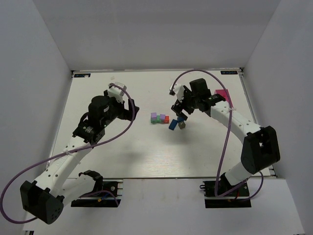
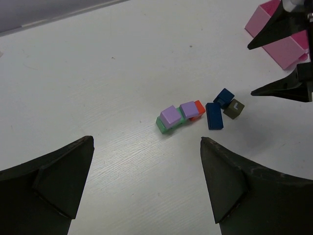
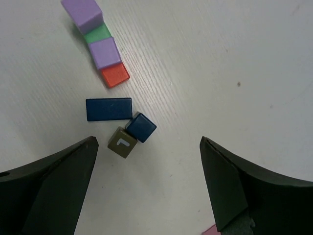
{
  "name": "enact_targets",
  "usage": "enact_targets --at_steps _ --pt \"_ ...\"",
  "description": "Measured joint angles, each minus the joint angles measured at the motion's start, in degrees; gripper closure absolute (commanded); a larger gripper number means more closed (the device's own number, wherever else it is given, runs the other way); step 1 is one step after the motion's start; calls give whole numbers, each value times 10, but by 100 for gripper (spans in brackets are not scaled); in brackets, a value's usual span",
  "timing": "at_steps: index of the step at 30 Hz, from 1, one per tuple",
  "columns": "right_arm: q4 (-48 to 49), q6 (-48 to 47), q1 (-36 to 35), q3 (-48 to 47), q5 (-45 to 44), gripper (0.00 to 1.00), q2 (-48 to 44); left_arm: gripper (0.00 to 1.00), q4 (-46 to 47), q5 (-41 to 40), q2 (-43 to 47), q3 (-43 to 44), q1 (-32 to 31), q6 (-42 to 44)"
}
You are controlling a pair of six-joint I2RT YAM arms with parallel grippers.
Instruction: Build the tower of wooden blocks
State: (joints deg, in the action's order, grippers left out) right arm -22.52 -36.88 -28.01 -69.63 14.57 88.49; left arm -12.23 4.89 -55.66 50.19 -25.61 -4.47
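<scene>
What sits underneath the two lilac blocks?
A green block shows beneath the lilac blocks; a red-orange block peeks out by one. How far either runs underneath is covered.

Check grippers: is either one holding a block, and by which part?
Nothing is held. The left gripper and right gripper both stand open and empty; the wood blocks sit on the table, touched by neither.

top external: high above and behind the arm bases, facing steeply down, far enough to take in the whole white wood-grain table [image 1: 122, 156]. left wrist: low, angled forward and down between its own black fingers [image 2: 49, 181], mid-range on the small painted wood blocks [image 2: 188, 110]. right wrist: near-vertical, closest, over those blocks. all three share that cluster. left wrist and top also share the pink rectangular box [image 2: 279, 46].
</scene>
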Motion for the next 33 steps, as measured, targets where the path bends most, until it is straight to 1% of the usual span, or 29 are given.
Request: enact_targets --at_steps 1,2,4,5,10,11,13,19,26,28,33 --pt "0 24 5 4 -9 12 1 1 0 0 -6 0 0 0" --pt "2 45 9 7 -17 16 3 1 -1 -1 -13 0 0 0" --pt "2 82 14 11 -32 20 5 1 -3 -2 -21 -1 0 0" --pt "3 98 14 11 -40 26 9 1 -5 -3 -23 -1 0 1" --pt "5 153 14 11 -61 38 35 1 -7 -6 -25 -1 0 5" --pt "6 159 14 10 -63 38 43 1 -7 -7 -25 -1 0 5" --pt "4 171 14 8 -67 44 61 1 -7 -7 -27 -1 0 6" --pt "-1 191 14 -16 -80 46 123 1 -12 -6 -30 -1 0 6" --pt "-13 202 14 -43 -84 46 151 1 -12 0 -30 -1 0 6" --pt "-13 204 14 -52 -84 45 161 1 -12 1 -30 -1 0 6" --pt "-15 207 14 -56 -84 45 183 1 -13 2 -30 -1 0 6"
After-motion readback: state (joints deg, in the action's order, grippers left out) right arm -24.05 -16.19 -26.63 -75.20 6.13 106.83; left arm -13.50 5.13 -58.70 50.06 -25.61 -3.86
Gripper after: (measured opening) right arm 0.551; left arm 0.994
